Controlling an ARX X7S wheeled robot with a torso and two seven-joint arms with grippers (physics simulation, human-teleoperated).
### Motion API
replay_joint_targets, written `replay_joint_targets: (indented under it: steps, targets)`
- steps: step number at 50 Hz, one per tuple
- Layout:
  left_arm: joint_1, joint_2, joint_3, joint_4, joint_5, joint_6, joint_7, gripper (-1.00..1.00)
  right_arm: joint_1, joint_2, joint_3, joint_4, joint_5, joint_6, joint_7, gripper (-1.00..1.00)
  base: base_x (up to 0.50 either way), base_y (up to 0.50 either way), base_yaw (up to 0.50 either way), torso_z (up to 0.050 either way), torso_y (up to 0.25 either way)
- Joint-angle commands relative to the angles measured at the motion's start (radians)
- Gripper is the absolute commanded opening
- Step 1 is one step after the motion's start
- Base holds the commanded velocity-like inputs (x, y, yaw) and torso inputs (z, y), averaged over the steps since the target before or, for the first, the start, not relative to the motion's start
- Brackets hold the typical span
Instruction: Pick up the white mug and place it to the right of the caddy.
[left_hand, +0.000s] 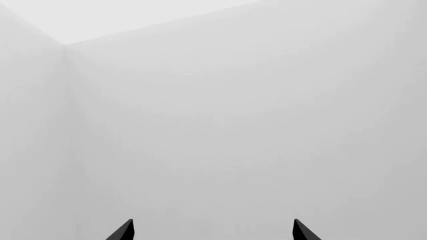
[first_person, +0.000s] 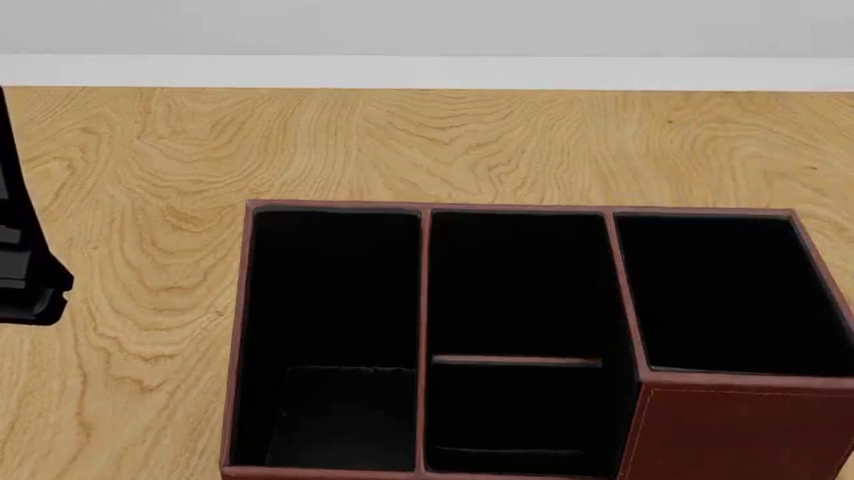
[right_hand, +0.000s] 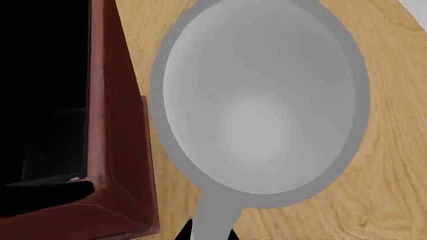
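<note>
Closest to the right wrist camera is the white mug (right_hand: 260, 100), upright on the wooden table (right_hand: 393, 150), just beside the caddy (right_hand: 123, 165). Its handle (right_hand: 215, 220) lies between the right gripper's (right_hand: 208, 232) dark tips, which seem closed on it. No writing is visible on either thing. Left gripper (left_hand: 212, 231) tips stand apart, facing a plain wall (left_hand: 233, 125).

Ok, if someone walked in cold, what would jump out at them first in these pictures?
Probably the caddy, a big reddish-brown box with black-lined compartments filling the lower head view on the wooden table. Next, the white mug, seen from above in the right wrist view, standing beside the caddy's wall, its handle by the right gripper.
</note>
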Motion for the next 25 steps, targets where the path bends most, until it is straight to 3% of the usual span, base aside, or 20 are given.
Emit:
replay_joint_targets:
  steps: [1, 25]
  targets:
    - [0.005, -0.006, 0.000, 0.001, -0.001, 0.009, -0.002, 1.00, -0.005, -0.014, -0.001, 0.032, -0.049, -0.020, -0.022, -1.00, 0.00, 0.00, 0.00, 0.000, 0.010]
    - [0.008, -0.013, 0.009, -0.004, 0.004, 0.023, -0.002, 1.00, -0.034, -0.070, -0.031, 0.109, -0.100, -0.038, -0.051, -1.00, 0.00, 0.00, 0.00, 0.000, 0.000]
